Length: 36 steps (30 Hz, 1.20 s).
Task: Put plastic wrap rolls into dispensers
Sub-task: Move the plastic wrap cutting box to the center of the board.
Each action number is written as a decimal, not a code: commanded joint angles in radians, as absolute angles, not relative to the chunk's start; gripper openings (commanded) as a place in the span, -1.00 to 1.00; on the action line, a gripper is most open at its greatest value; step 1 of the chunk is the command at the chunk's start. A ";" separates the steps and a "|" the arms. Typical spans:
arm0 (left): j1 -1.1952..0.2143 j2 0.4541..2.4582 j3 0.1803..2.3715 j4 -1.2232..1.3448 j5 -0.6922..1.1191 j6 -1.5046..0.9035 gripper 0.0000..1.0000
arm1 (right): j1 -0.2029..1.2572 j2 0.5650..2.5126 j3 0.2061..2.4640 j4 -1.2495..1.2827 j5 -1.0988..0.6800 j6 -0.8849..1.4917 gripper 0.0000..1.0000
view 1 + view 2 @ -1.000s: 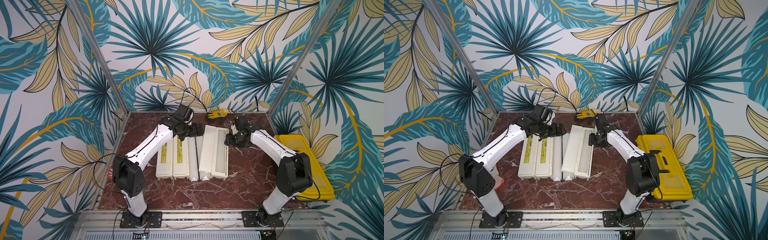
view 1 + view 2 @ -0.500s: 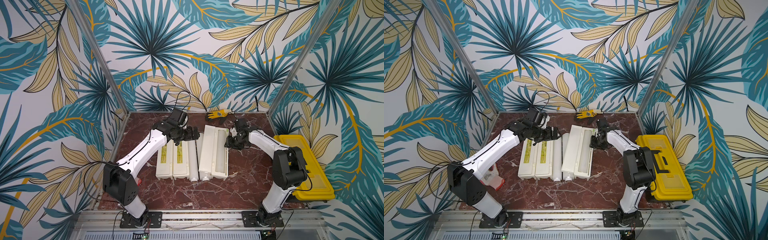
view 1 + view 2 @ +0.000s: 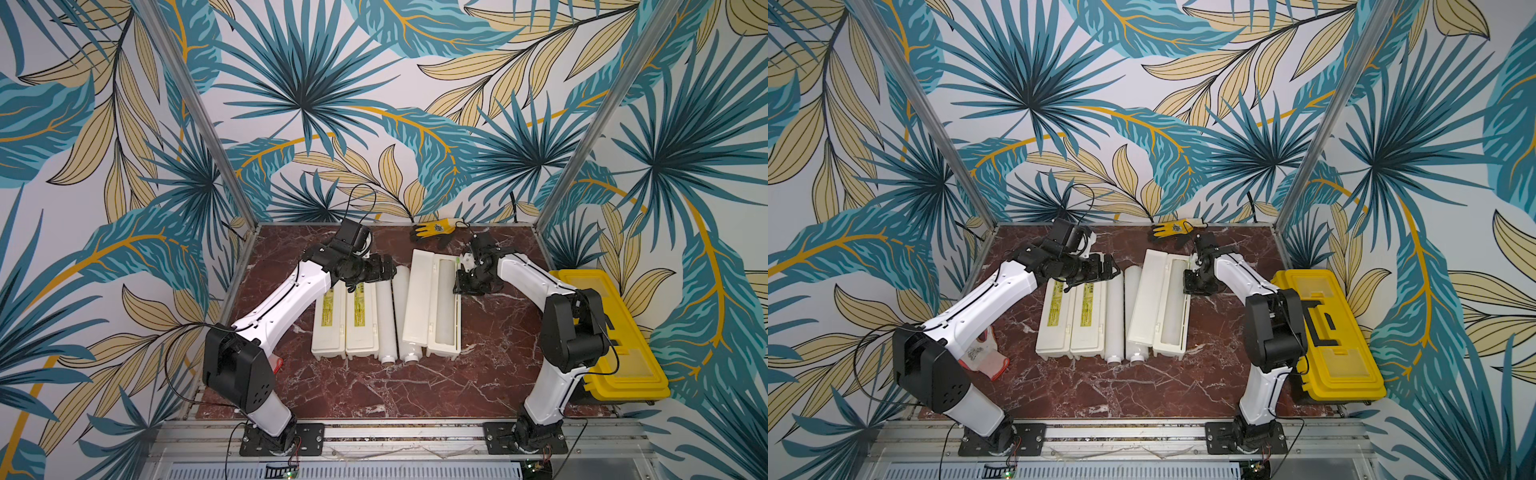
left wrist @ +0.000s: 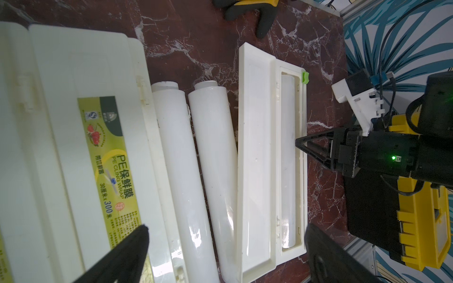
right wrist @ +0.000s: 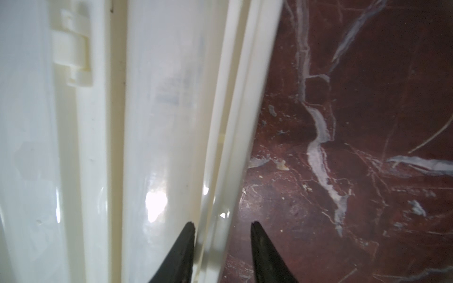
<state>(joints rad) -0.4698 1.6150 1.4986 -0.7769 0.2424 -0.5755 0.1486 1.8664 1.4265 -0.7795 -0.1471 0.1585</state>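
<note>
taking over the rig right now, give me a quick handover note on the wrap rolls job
Left tool: open, empty, above the far ends of the closed dispensers.
Right tool: closing on the outer wall of the open dispenser.
Done: one roll lies inside the open dispenser, lid folded back.
Left: two loose rolls lie side by side between the closed dispensers and the open one. Both closed dispensers likely need opening and loading, and the lids need shutting.

Yellow toolbox (image 3: 602, 332) well apart from the right pincer (image 3: 459, 282), on its outer side; yellow-black glove (image 3: 434, 230) near that pincer, on the marbled table (image 3: 374, 395).
</note>
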 commanded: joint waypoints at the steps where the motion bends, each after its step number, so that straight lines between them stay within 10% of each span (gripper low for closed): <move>1: -0.455 1.582 1.457 -0.755 0.249 -0.577 0.99 | 0.062 1.918 1.419 -0.903 -0.026 0.061 -0.27; 22: -0.364 1.525 1.373 -0.735 0.293 -0.556 0.99 | -0.176 1.985 1.562 -1.088 0.157 -0.072 -0.08; 28: -0.313 1.513 1.363 -0.735 0.296 -0.530 0.99 | -0.157 1.852 1.553 -1.055 0.053 -0.023 0.48; 36: -0.312 1.546 1.331 -0.742 0.196 -0.492 0.99 | -0.052 1.606 1.475 -0.968 -0.049 0.126 0.74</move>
<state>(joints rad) -0.3088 1.5337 1.3540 -0.7486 0.2279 -0.5163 -0.0963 1.6707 1.5158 -0.9958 0.0128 0.0402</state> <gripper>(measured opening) 0.995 0.869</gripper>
